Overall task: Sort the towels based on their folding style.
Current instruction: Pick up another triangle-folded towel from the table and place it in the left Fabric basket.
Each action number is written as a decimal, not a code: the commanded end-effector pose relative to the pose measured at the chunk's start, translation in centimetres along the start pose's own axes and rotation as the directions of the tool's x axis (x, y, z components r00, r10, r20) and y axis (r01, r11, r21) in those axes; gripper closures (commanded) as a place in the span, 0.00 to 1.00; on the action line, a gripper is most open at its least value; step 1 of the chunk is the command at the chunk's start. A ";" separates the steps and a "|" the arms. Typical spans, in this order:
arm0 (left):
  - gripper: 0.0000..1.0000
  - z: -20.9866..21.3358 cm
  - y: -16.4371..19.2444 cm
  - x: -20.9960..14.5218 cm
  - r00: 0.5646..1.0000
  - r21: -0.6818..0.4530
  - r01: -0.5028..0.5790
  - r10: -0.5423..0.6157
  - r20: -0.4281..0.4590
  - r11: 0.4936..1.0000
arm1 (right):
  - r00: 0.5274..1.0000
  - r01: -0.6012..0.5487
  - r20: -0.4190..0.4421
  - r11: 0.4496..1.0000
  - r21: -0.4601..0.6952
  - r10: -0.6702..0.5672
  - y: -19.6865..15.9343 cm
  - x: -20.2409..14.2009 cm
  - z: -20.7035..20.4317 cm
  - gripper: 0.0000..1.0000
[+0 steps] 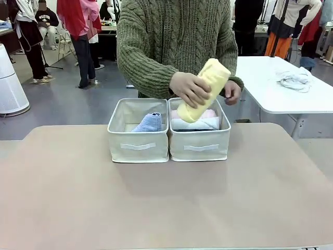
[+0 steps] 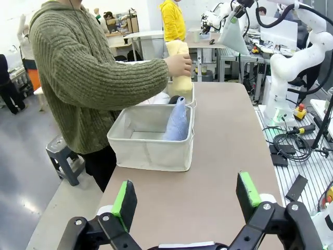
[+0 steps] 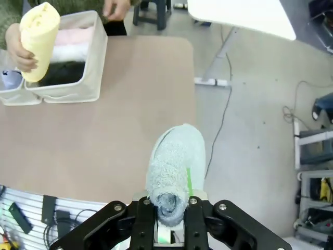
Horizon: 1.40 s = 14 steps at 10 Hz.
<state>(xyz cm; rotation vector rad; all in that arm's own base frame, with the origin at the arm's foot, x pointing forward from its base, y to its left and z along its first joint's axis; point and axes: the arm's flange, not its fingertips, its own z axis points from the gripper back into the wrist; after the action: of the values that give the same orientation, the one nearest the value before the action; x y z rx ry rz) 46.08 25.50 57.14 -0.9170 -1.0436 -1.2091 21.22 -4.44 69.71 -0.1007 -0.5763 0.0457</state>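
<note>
The person's hand holds a yellow towel roll (image 1: 204, 89) tilted over the right bin (image 1: 200, 147), where pink (image 3: 76, 35), white (image 3: 70, 52) and dark grey (image 3: 62, 73) rolls lie. A lavender-blue cone towel (image 1: 150, 123) stands in the left bin (image 1: 137, 147). My right gripper (image 3: 167, 208) is shut on a pale grey-blue cone towel (image 3: 175, 161), high above the table's right edge. My left gripper (image 2: 187, 208) is open and holds nothing; it hovers over the table's left end, looking towards the bins (image 2: 151, 138).
The two beige bins stand side by side at the table's far middle, with the person right behind them. A white table (image 1: 291, 83) carrying a crumpled white cloth stands at the back right. Cables and parts lie along the robot's side (image 2: 291, 151).
</note>
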 end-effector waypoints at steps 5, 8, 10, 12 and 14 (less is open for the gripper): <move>0.00 -0.2 -0.2 0.1 1.000 0.009 0.000 0.000 -0.003 1.000 | 0.996 -0.076 -0.043 0.997 0.026 0.077 2.3 2.1 -4.0 1.00; 0.00 -0.2 -0.2 0.1 1.000 0.009 0.000 0.000 -0.003 1.000 | 0.996 -0.067 -0.061 0.998 0.018 0.068 2.5 1.9 -4.3 1.00; 0.00 -0.2 -0.2 0.1 1.000 0.009 0.000 0.000 -0.003 1.000 | 0.996 -0.067 -0.061 0.998 0.018 0.068 2.5 1.9 -4.3 1.00; 0.00 -0.2 -0.2 0.1 1.000 0.009 0.000 0.000 -0.003 1.000 | 0.996 -0.067 -0.061 0.998 0.018 0.068 2.5 1.9 -4.3 1.00; 0.00 -0.2 -0.2 0.1 1.000 0.009 0.000 0.000 -0.003 1.000 | 0.996 -0.067 -0.061 0.998 0.018 0.068 2.5 1.9 -4.3 1.00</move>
<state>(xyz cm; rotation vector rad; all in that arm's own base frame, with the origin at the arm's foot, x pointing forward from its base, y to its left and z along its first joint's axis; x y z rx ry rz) 46.09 25.48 57.14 -0.9173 -1.0435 -1.2095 25.23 -2.12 66.83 -0.0973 -0.5078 0.1186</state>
